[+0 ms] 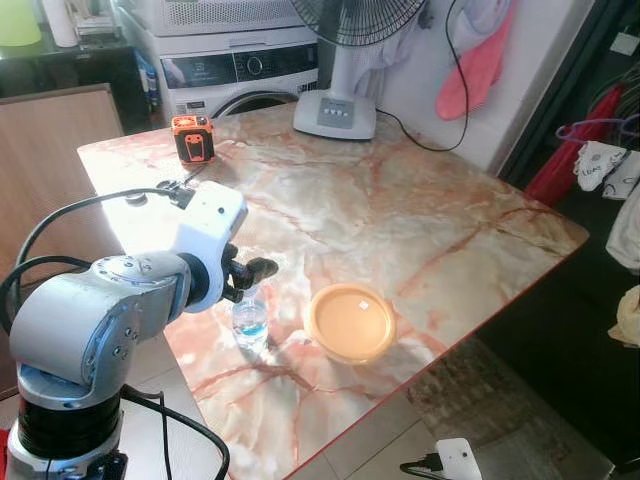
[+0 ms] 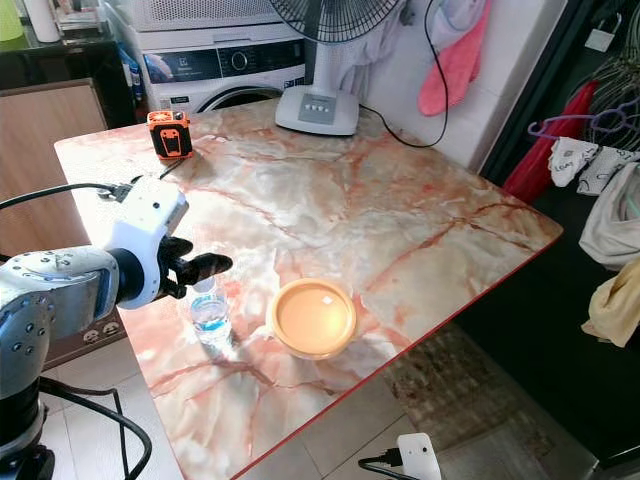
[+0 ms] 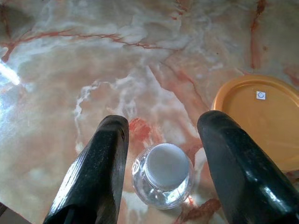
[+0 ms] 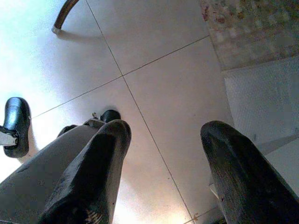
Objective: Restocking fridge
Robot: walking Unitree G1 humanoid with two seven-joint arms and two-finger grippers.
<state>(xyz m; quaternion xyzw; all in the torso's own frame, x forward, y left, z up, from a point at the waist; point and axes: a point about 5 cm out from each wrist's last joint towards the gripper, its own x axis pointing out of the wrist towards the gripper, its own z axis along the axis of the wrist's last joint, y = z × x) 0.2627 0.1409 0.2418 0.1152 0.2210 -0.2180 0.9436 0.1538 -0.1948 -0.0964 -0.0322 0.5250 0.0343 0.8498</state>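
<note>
While the left gripper point(image 3: 161, 140) hovers spread, its fingers point(image 3: 100, 168) leave the bottle's point(image 3: 163, 179) sides in view.

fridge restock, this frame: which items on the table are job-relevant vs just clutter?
Job:
- water bottle, upright, between the open jaws of the left gripper
- orange-lidded container, beside the bottle, likely to go in too

Lying about:
- orange and black device at the far corner of the table
- fan base
- washing machine behind the table
- hanging clothes
</note>
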